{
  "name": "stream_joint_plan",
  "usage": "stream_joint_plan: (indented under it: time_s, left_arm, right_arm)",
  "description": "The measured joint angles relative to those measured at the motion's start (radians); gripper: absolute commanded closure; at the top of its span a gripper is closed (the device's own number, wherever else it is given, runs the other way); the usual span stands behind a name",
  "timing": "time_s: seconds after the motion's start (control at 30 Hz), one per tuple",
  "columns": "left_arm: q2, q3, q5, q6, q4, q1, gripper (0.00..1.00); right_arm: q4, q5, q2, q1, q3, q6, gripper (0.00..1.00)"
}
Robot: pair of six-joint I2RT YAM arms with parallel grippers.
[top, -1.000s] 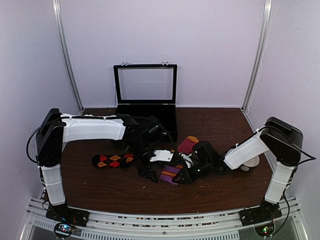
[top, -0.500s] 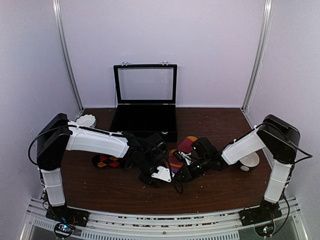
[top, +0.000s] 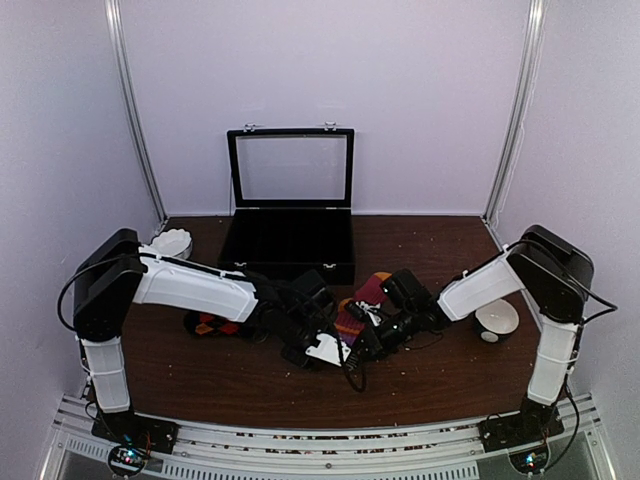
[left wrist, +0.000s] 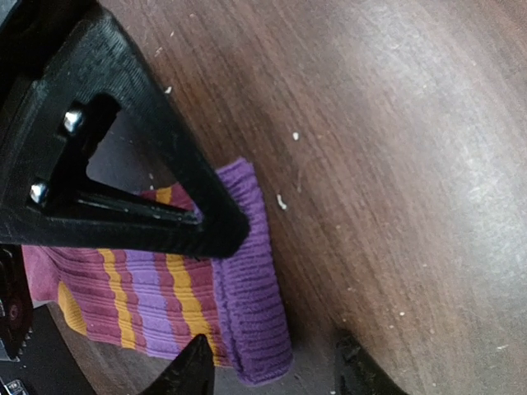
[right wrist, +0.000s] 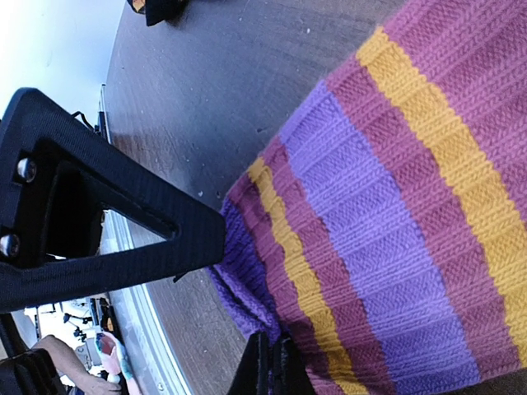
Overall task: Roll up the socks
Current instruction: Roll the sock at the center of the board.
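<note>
Nearest you, mid-counter (top: 250, 385), your right fingers (right wrist: 123, 239) are pinched shut on a corner of the purple cuff (left wrist: 251, 271) of the striped sock (right wrist: 395, 206), likely to anchor it. Your left fingers (left wrist: 156, 214) stand half-spread astride that cuff, not clamped, as if to take the edge that starts the roll. Partly under your left arm the argyle sock (top: 205, 323) lies flat and unrolled, and farthest back the open case (top: 290, 240) stands, perhaps where rolled socks go.
</note>
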Motion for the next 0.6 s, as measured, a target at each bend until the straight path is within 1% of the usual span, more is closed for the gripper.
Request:
stream_joint_plan:
  time_s: [0.03, 0.1, 0.17, 0.2, 0.3, 0.4, 0.6]
  left_arm:
    - [0.000, -0.005, -0.006, 0.001, 0.014, -0.002, 0.36]
    - [-0.004, -0.016, -0.018, 0.005, 0.036, -0.004, 0.29]
    - [-0.015, -0.027, -0.021, 0.000, 0.050, -0.004, 0.28]
    - [-0.026, -0.036, -0.019, -0.001, 0.049, -0.005, 0.29]
    - [-0.063, -0.052, -0.003, 0.000, 0.029, -0.006, 0.40]
    - [-0.082, -0.051, 0.019, 0.008, 0.023, -0.013, 0.47]
    - [-0.045, -0.025, 0.036, 0.021, -0.025, -0.025, 0.49]
  right_arm:
    - [-0.003, -0.003, 0.002, -0.001, 0.001, 0.000, 1.00]
    - [-0.006, -0.007, 0.003, -0.002, 0.004, 0.000, 1.00]
    - [-0.013, -0.009, 0.006, -0.003, 0.007, -0.001, 1.00]
    - [-0.016, -0.011, 0.007, -0.004, 0.009, -0.002, 1.00]
    - [-0.021, -0.023, 0.013, -0.009, 0.013, -0.003, 1.00]
    - [-0.019, -0.030, 0.016, -0.011, 0.013, -0.003, 1.00]
    - [-0.016, -0.039, 0.019, -0.014, 0.013, -0.003, 1.00]
